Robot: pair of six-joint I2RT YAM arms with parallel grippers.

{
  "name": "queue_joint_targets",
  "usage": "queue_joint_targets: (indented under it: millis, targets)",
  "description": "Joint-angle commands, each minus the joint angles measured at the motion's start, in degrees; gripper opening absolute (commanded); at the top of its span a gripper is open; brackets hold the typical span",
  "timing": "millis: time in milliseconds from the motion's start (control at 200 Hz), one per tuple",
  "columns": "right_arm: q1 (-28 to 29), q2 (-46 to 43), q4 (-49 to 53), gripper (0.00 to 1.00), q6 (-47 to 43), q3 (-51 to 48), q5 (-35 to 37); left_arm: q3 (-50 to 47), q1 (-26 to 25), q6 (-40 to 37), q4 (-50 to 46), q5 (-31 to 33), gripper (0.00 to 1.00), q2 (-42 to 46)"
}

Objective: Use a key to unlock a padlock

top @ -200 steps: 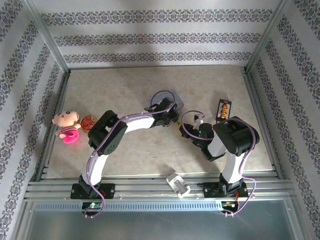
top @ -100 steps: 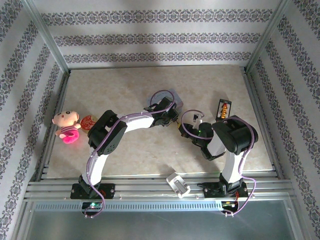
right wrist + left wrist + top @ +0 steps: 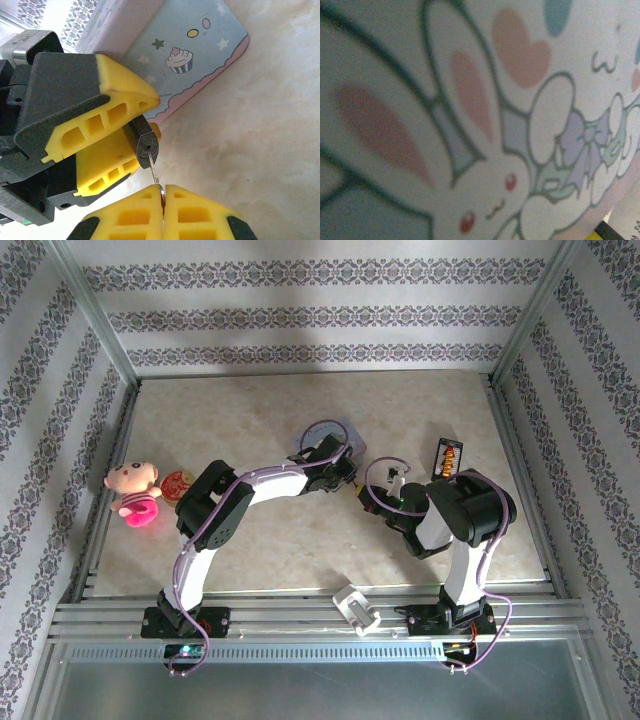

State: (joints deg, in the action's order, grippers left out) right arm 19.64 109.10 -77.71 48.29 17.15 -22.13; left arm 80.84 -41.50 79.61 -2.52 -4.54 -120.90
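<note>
In the right wrist view the tiny black padlock [image 3: 146, 142] is clamped between the yellow fingers [image 3: 115, 90] of my left gripper, keyhole end facing the camera. The thin key [image 3: 154, 171] has its tip in the keyhole. My right gripper [image 3: 163, 189] is shut on the key's head, just below the lock. From above, the left gripper [image 3: 346, 480] and right gripper [image 3: 371, 496] meet at mid-table. The padlock's shackle is hidden behind the left fingers.
The pale blue cartoon tin [image 3: 190, 55] lies just behind the grippers, and its rabbit print [image 3: 480, 150] is close up in the left wrist view. A plush doll [image 3: 133, 492] lies at the left, a black card [image 3: 448, 458] at the right, and a white boxy piece [image 3: 356, 608] on the near rail.
The right arm has edged slightly toward the left gripper. The left arm has held still.
</note>
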Motion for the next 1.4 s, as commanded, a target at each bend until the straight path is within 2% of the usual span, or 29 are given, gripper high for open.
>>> queue_joint_targets:
  millis: [0, 510, 1034, 1394]
  targets:
    - [0.41, 1.12, -1.74, 0.00, 0.89, 0.32, -1.16, -1.19, 0.01, 1.94, 0.29, -4.08, 0.00, 0.20]
    - [-0.21, -3.32, -1.74, 0.00, -0.24, -1.55, -1.34, -2.61, 0.01, 2.37, 1.38, -3.92, 0.00, 0.50]
    - [-0.99, -0.39, -1.74, 0.00, 3.03, 1.53, -0.63, -2.76, -0.16, 1.68, 1.66, -5.44, 0.00, 0.51]
    - [-1.95, 0.53, -1.74, 0.00, 4.89, 3.68, -2.94, -2.35, -0.74, 1.32, 1.08, -6.25, 0.00, 0.06]
